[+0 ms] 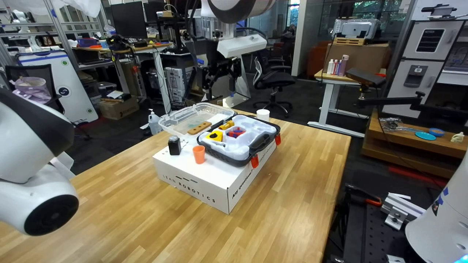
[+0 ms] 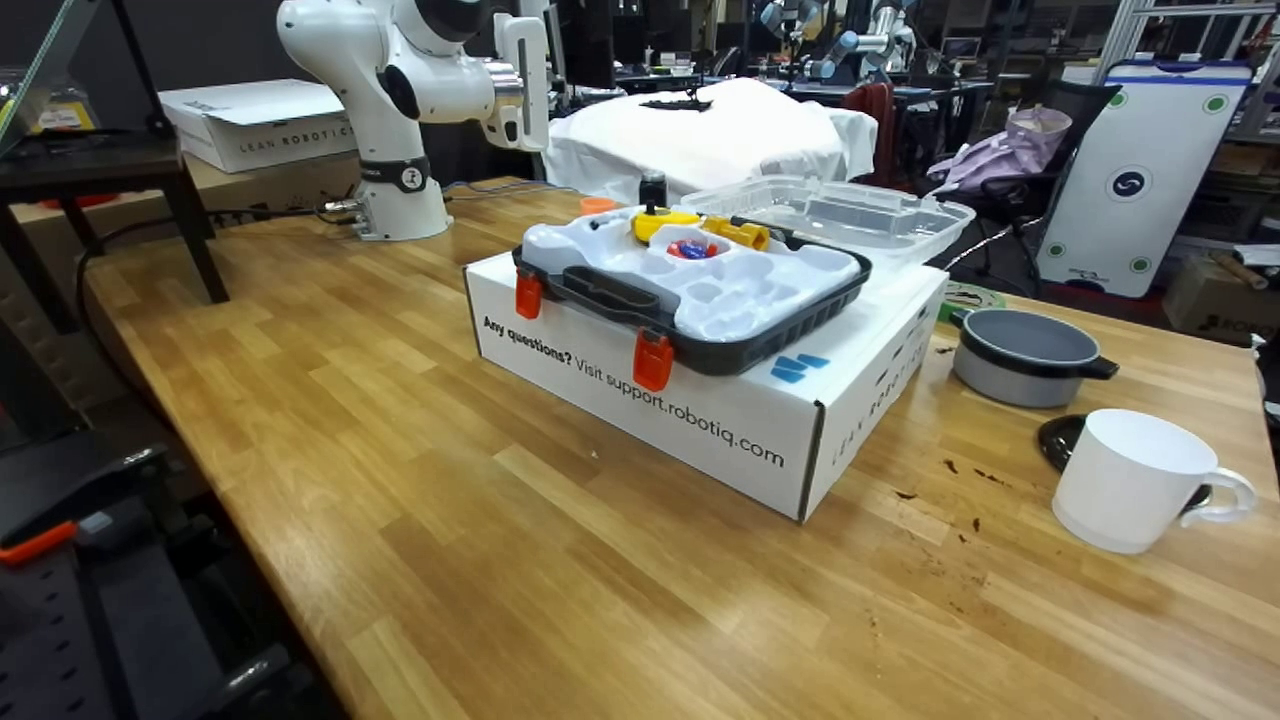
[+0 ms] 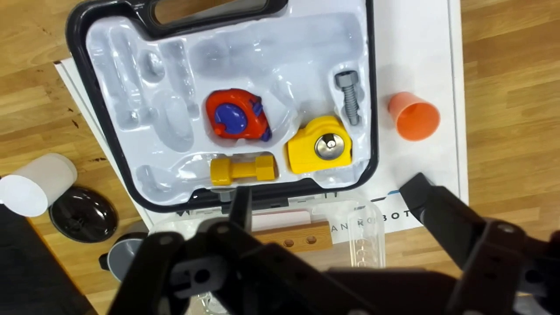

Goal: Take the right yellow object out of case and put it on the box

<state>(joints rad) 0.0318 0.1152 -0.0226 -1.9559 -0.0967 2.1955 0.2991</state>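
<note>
Clearly wide, the tool (image 3: 329,196), with the yellow tape measure (image 3: 306,153) in the case (image 3: 271,52).

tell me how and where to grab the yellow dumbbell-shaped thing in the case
Probably by the narrow middle of the yellow dumbbell-shaped piece, from above, the gripper closing crosswise to its length. It lies lengthwise in the molded case with its top exposed, and the thicker ends should help keep it from slipping out endways.
</note>
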